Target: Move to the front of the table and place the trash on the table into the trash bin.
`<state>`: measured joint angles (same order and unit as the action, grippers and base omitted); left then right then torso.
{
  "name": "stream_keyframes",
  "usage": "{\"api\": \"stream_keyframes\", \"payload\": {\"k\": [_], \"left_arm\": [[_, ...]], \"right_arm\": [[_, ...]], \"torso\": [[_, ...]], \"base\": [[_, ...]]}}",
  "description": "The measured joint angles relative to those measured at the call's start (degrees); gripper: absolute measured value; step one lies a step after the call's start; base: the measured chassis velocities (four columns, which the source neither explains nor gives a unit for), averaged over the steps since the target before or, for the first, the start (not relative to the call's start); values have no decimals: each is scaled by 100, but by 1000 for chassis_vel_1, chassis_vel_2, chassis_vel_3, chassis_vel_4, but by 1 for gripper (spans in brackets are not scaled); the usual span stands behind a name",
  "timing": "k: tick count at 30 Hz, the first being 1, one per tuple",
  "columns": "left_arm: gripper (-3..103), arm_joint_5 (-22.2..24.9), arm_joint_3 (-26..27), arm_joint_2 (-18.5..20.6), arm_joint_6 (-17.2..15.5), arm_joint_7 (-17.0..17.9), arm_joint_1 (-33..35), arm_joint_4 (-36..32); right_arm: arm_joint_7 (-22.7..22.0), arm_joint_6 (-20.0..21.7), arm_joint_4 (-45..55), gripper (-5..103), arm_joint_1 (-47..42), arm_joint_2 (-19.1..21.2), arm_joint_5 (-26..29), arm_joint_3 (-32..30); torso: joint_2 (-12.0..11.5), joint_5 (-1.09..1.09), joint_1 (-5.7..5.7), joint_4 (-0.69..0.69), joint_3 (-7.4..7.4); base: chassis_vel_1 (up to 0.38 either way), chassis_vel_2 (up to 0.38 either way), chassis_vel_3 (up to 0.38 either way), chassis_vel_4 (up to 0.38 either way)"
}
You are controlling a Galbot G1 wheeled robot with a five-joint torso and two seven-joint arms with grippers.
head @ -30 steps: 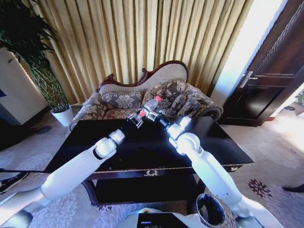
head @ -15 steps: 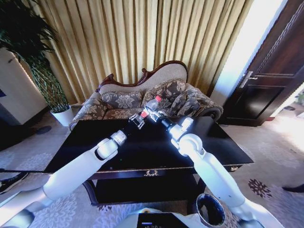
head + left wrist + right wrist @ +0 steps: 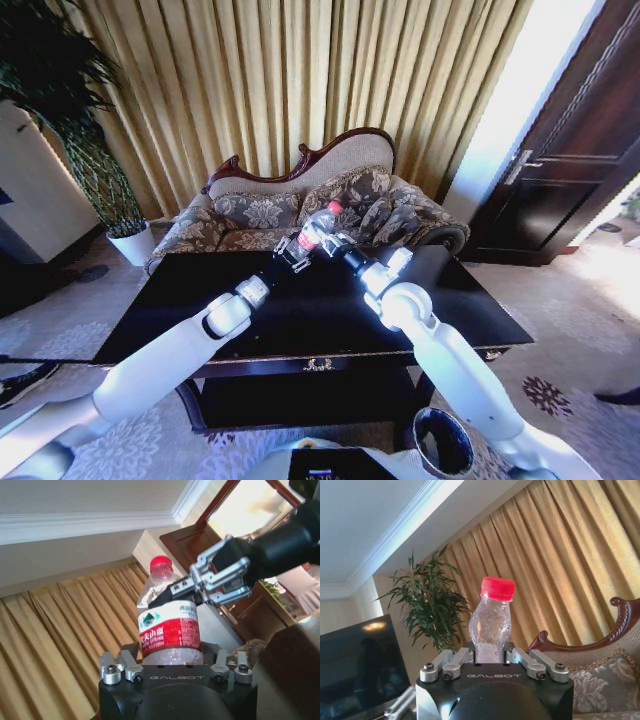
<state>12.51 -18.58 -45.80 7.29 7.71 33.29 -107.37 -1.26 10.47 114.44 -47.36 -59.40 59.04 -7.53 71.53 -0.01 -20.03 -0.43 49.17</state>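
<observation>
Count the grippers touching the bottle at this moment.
2. The left gripper is opening around the bottle at its base, and the right gripper pinches it above the label. Both are raised over the table.

Strong daylight pours in from the upper right of the head view, blowing the doorway [image 3: 520, 90] out to white and laying glare on the carpet [image 3: 600, 270]. The glossy worktop [image 3: 300, 310] stays dark with faint sheen. Edges bend with fisheye distortion. Both wrist views are bright, their backgrounds slightly soft.
</observation>
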Motion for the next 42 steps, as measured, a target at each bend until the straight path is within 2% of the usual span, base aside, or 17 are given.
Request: {"api": "stream_keyframes", "payload": {"k": [2,3,5,7,11,15,19,20,23,26,28,30,31,35,36,39,42], "left_arm": [[81,68,-7,30,-15,-39,0,-115],[81,68,-7,30,-15,-39,0,-115],[91,168,-7,89,-76,-98,4,-300],[96,281,26,157,-155,-116,33,-444],[100,385,137,259,-210,-117,112,-536],[100,483,574,463,-239,-106,448,-648],[100,793,1911,840,-466,-76,1490,-963],[100,793,1911,840,-466,-76,1490,-963],[100,1042,2853,992,-613,337,2266,-1221],[100,1076,3307,981,-723,515,2689,-1362],[100,1098,3723,941,-870,637,3034,-1524],[100,1228,4286,811,-1182,918,3534,-1765],[100,1228,4286,811,-1182,918,3534,-1765],[100,1777,5174,451,-1731,1268,4299,-2156],[100,1777,5174,451,-1731,1268,4299,-2156],[100,2072,5692,103,-1992,1402,4705,-2351],[100,2099,5826,-68,-2054,1387,4818,-2415]], "right_arm": [[-1,0,1,24,-19,24,0,-65],[-1,0,1,24,-19,24,0,-65],[-1,0,1,24,-53,62,-1,-162],[-1,-1,4,24,-95,117,-5,-261],[-2,-2,26,24,-145,178,-32,-383],[-1,-28,33,24,-294,265,-261,-666],[36,-104,73,24,-705,414,-693,-1179],[36,-104,73,24,-705,414,-693,-1179],[147,-275,74,24,-1125,510,-1133,-1506],[171,-375,110,24,-1383,542,-1344,-1619],[183,-415,183,24,-1631,562,-1498,-1707],[214,-482,307,24,-2042,588,-1759,-1828],[214,-482,307,24,-2042,588,-1759,-1828],[290,-536,530,24,-2591,642,-2200,-2096],[290,-536,530,24,-2591,642,-2200,-2096],[290,-541,667,24,-2855,731,-2661,-2364],[262,-541,754,24,-2974,774,-2751,-2473]], "torso": [[0,0,0,0,0],[0,0,0,0,0],[0,0,0,0,0],[0,0,0,0,0],[0,0,0,0,0],[0,0,0,-1,0],[0,0,-1,1,0],[0,0,-1,1,0],[1,0,-1,1,-1],[0,-1,-1,-1,0],[0,1,-1,0,-1],[0,0,-1,0,-1],[0,0,-1,0,-1],[0,0,0,0,-1],[0,0,0,0,-1],[0,0,0,1,-1],[1,-1,0,0,-1]], "base": [[0,0,0,0],[0,0,0,0],[0,0,0,0],[0,0,0,0],[0,0,0,0],[0,0,0,0],[0,0,0,0],[0,0,0,0],[0,0,0,0],[0,0,0,0],[0,0,0,0],[0,0,0,0],[0,0,0,0],[0,0,0,0],[0,0,0,0],[0,0,0,0],[0,0,0,0]]}}
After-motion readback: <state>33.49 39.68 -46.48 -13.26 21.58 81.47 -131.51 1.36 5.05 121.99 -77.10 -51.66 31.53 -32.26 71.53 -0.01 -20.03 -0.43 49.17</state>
